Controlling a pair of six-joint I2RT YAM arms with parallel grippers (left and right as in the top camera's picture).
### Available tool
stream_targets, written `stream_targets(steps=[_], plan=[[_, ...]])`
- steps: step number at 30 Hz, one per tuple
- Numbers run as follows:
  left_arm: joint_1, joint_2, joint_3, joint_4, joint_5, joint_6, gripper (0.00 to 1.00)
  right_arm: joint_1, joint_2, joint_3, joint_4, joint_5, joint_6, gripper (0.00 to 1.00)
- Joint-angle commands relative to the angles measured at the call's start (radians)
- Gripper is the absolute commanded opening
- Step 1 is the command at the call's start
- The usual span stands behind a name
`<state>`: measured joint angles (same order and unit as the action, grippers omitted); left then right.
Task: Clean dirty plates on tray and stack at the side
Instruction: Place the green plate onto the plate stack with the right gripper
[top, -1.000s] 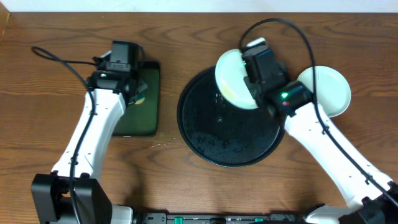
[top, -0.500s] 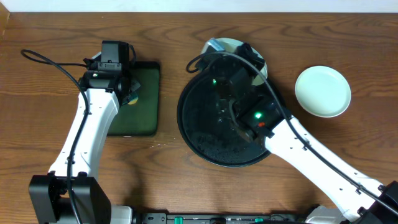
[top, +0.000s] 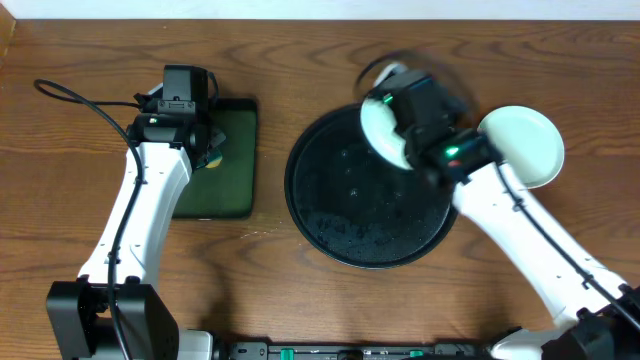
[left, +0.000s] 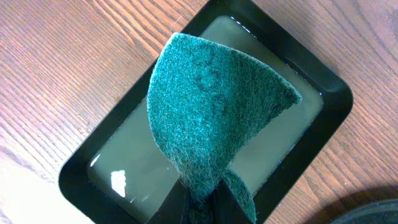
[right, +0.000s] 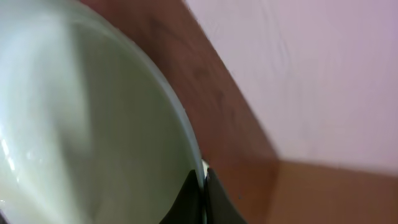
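Checked the table (top: 300, 60) first; found nothing shifted on it except what rides in the right arm. Found the tray (top: 340, 215) at centre with no plate lying flat on it, only wet speckle. Found the rectangular tray (top: 235, 185) at the tray's 9 o'clock, part-filled with liquid, as half a second ago. Traced the held plate (top: 380, 140) to the tray's 1 o'clock rim, raised and motion-blurred. Compared this with half a second ago, when seen further out at 12 o'clock with the arm slung across the tray, and judged a swing back towards 3 o'clock. Logged the second plate (top: 525, 145) resting on the table at 3 o'clock, off the tray and partly behind the right arm — judged the stacking spot. Saw no third plate. Noted the scouring pad (left: 211, 118) hanging folded above the liquid. Found the right gripper (right: 202, 186) nipped tight on the held plate's rim. Found the left gripper (left: 200, 200) closed on the pad's lower corner, unmoved. Could not read smears through the blur — judged stacking the next step.
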<state>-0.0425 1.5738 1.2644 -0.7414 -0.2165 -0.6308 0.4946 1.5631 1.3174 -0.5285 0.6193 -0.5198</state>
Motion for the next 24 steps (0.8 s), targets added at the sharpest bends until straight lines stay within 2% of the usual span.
stream_targets(steps=[1, 4, 7, 9, 12, 16, 19, 24], plan=[[0.004, -0.006, -0.004, -0.006, -0.019, 0.009, 0.07, -0.148, -0.028, 0.01, 0.008, -0.121, 0.331, 0.01], [0.004, -0.006, -0.004, -0.013, -0.019, 0.009, 0.07, -0.342, -0.025, 0.009, -0.039, -0.411, 0.435, 0.01], [0.004, -0.006, -0.004, -0.013, -0.019, 0.009, 0.07, -0.539, -0.004, 0.009, -0.091, -0.727, 0.437, 0.01], [0.004, -0.006, -0.004, -0.013, -0.019, 0.009, 0.07, -0.663, 0.019, 0.009, -0.121, -0.849, 0.438, 0.01], [0.004, -0.006, -0.004, -0.013, -0.019, 0.009, 0.07, -0.824, 0.069, 0.009, -0.162, -0.886, 0.479, 0.01], [0.004, -0.006, -0.004, -0.012, -0.019, 0.009, 0.07, -0.98, 0.142, 0.009, -0.167, -0.887, 0.616, 0.01], [0.004, -0.006, -0.004, -0.01, -0.019, 0.009, 0.07, -1.046, 0.184, 0.009, -0.167, -0.887, 0.689, 0.01], [0.004, -0.006, -0.004, -0.009, -0.019, 0.008, 0.07, -1.084, 0.246, 0.009, -0.118, -0.887, 0.689, 0.01]])
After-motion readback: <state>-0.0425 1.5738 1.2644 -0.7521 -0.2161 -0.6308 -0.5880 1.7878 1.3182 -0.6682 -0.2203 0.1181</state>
